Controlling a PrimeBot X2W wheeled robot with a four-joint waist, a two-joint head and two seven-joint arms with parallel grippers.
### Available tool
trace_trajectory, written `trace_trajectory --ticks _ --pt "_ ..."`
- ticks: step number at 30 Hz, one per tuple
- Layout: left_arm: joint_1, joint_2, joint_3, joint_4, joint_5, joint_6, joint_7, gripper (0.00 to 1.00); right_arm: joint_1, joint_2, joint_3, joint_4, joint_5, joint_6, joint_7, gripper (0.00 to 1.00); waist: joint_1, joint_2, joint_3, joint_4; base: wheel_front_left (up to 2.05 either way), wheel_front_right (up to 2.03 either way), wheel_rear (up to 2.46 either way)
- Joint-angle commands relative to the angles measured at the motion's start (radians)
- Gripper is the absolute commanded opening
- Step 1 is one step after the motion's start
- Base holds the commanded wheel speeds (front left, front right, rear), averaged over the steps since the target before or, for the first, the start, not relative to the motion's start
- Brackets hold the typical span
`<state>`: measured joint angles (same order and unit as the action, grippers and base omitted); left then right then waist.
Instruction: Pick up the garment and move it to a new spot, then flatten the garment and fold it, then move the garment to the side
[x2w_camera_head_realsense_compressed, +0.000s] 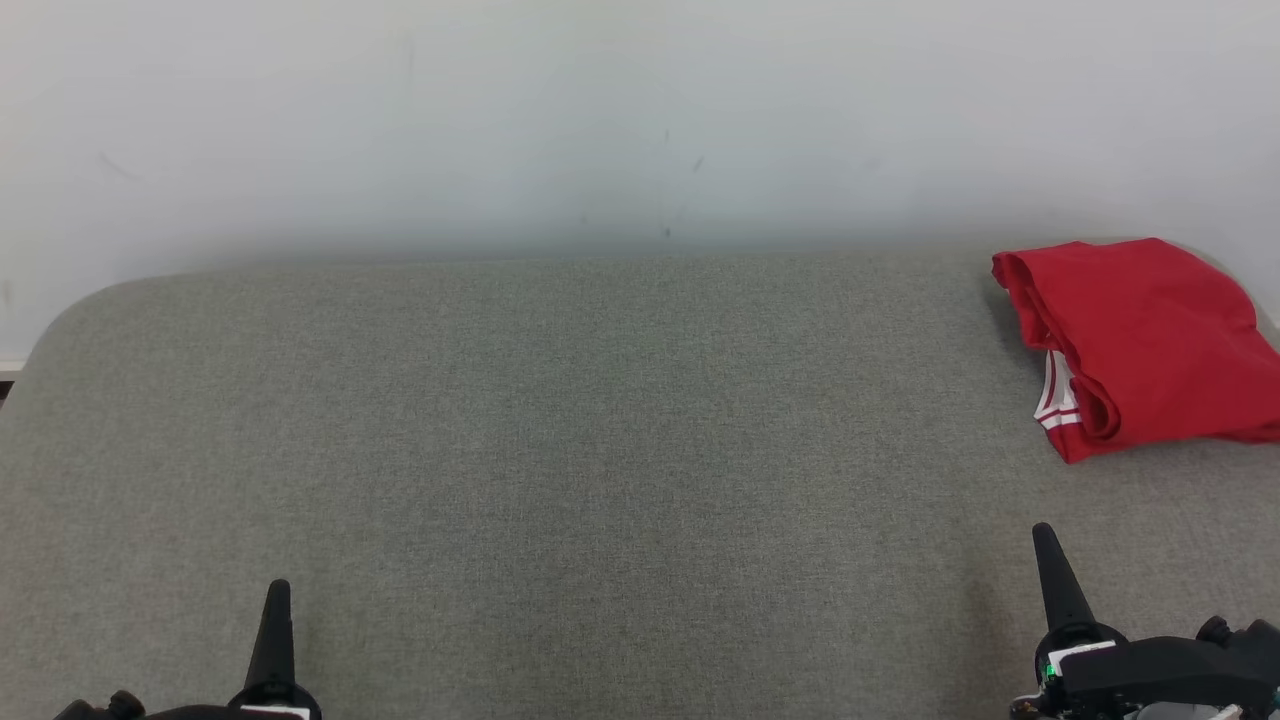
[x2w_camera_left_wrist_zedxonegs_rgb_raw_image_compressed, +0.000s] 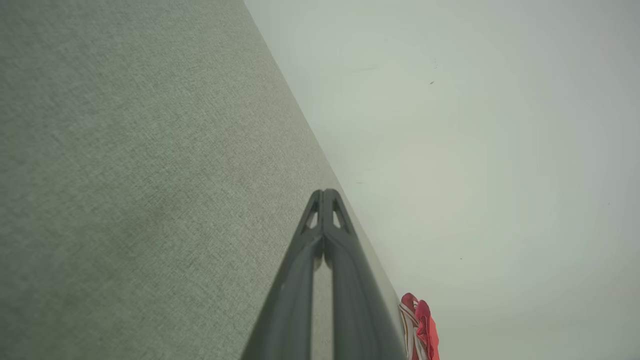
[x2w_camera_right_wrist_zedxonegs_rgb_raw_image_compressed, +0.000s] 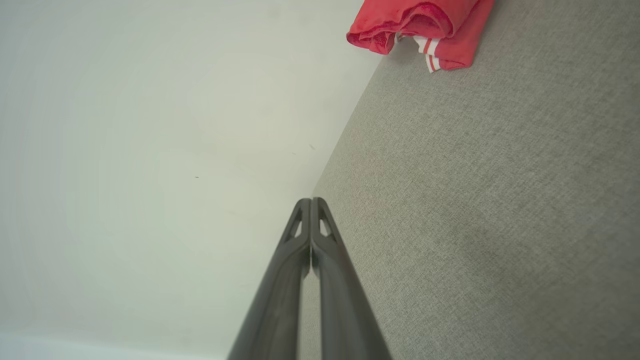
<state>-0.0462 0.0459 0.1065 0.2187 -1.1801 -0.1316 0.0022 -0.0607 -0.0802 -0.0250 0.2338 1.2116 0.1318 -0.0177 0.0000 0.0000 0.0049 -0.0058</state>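
A: Red garment (x2w_camera_head_realsense_compressed: 1140, 340), folded, with white-striped trim (x2w_camera_head_realsense_compressed: 1055, 402): where does it lie?
B: At the far right corner of the grey fabric surface (x2w_camera_head_realsense_compressed: 600, 450), beside the pale wall (x2w_camera_head_realsense_compressed: 600, 120).
A: And the grippers?
B: Left gripper (x2w_camera_head_realsense_compressed: 277, 590) and right gripper (x2w_camera_head_realsense_compressed: 1044, 535) sit at the near side, both clear of it. Each has its fingers pressed together, holding nothing.

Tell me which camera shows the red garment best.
The head view: the red garment lies folded far right on the grey surface, nearly whole, slightly clipped by the frame. The right wrist view catches its edge with the striped trim, cut off at the top. The left wrist view gives a sliver at the bottom.
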Motion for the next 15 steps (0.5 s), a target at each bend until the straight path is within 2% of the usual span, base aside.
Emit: trace_trajectory --ticks 1,15 --pt "-0.023 0.005 0.004 -0.003 -0.028 0.001 0.008 0.0 -0.016 0.002 -0.007 -0.007 0.03 -0.001 0.007 0.0 0.0 0.0 0.0 0.0 0.0 0.0 0.0" --pt "-0.038 0.005 0.006 0.006 -0.156 0.001 0.042 0.0 -0.026 0.006 -0.026 -0.002 0.153 -0.001 0.041 0.0 0.0 0.0 0.0 0.002 0.0 0.0 0.0"
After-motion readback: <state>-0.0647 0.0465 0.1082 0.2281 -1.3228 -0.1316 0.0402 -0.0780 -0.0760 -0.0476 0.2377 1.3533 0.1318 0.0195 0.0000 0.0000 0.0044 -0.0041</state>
